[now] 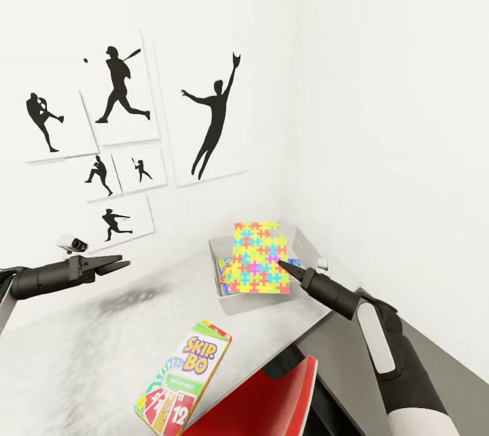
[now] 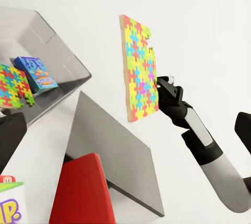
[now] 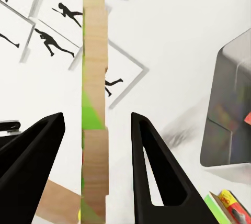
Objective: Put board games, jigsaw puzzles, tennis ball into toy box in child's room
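A jigsaw puzzle hangs upright over the toy box. My right gripper is at its side edge. In the right wrist view the puzzle's wooden edge stands between the fingers, with a gap on each side, so that gripper is open. Another jigsaw puzzle and a small blue board game lie inside the box. The Skip-Bo board game lies on the table. My left gripper hovers open and empty above the table. The tennis ball and bed are out of view.
The toy box sits in the corner where two white walls meet; framed baseball silhouettes hang on the left wall. A red chair stands close in front of the table. The lower dark grey top runs along the right.
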